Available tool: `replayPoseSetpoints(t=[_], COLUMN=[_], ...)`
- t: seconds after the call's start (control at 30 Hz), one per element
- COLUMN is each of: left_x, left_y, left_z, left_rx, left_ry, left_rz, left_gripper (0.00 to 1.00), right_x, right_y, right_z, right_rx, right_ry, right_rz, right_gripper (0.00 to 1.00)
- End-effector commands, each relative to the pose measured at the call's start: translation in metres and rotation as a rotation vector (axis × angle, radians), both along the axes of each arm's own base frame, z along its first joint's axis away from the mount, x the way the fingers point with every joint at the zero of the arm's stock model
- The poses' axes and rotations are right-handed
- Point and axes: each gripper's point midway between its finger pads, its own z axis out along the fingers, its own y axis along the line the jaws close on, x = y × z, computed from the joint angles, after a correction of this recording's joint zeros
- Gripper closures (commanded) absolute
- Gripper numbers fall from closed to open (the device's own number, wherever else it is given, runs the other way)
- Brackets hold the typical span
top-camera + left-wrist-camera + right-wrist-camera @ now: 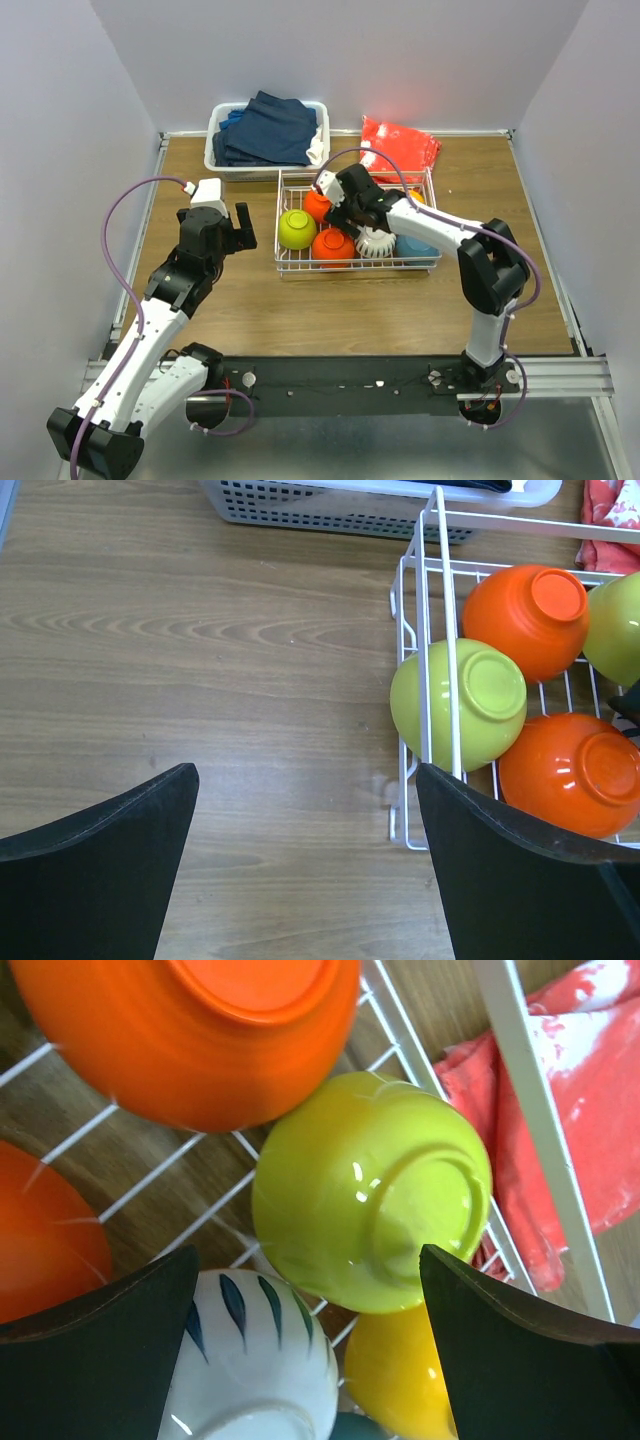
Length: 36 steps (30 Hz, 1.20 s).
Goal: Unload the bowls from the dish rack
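Top camera first: the dish rack [300, 268] sits mid-table, a bit toward the far edge of the table [300, 320], with the bowls [333, 245] packed inside. The left claw [235, 230] hangs wide open over bare wood just left of the rack. The right claw [338, 215] is over the rack's middle, also spread wide. A tub of blue clothes [265, 135] and a red cloth [400, 145] sit along the far edge.

Left wrist cam: a lime bowl [460, 702] leans on the rack's left wall, with two orange bowls [525, 615] beside it (bottoms facing up).

Right wrist cam: the fingers [100, 1350] sit either side of the second lime bowl [370, 1190]. It's wedged between an orange bowl, a striped white bowl [250, 1360] and a yellow bowl [400, 1375].
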Motion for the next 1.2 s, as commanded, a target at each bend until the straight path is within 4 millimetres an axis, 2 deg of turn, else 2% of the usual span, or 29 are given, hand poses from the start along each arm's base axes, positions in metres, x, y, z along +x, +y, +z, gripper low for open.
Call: replayPoseSetpoints(t=[0.0, 0.3, 0.57, 0.7, 0.83, 1.0, 1.17], left_x=[0.002, 0.003, 0.003, 0.003, 0.003, 0.003, 0.003], left_y=[-0.001, -0.003, -0.003, -0.003, -0.002, -0.001, -0.001], left_z=[0.003, 0.003, 0.002, 0.001, 0.001, 0.002, 0.002], left_rx=[-0.010, -0.013, -0.010, -0.009, -0.006, -0.003, -0.003], left_ry=[-0.023, -0.022, -0.019, -0.019, -0.020, -0.023, -0.025], left_rz=[-0.005, -0.014, -0.015, -0.012, -0.010, -0.008, -0.006], left_gripper=[0.01, 0.01, 0.01, 0.01, 0.01, 0.01, 0.01], right_x=[0.001, 0.010, 0.011, 0.011, 0.010, 0.007, 0.005], right_y=[0.008, -0.017, -0.025, -0.025, -0.017, -0.009, -0.008], right_z=[-0.018, -0.039, -0.046, -0.039, -0.022, 0.005, 0.019], right_rx=[-0.047, -0.190, -0.269, -0.294, -0.276, -0.233, -0.208], right_ry=[0.036, 0.008, -0.036, -0.081, -0.131, -0.178, -0.201], right_rz=[0.040, -0.052, -0.088, -0.102, -0.091, -0.086, -0.097], right_gripper=[0.01, 0.01, 0.05, 0.14, 0.30, 0.35, 0.44])
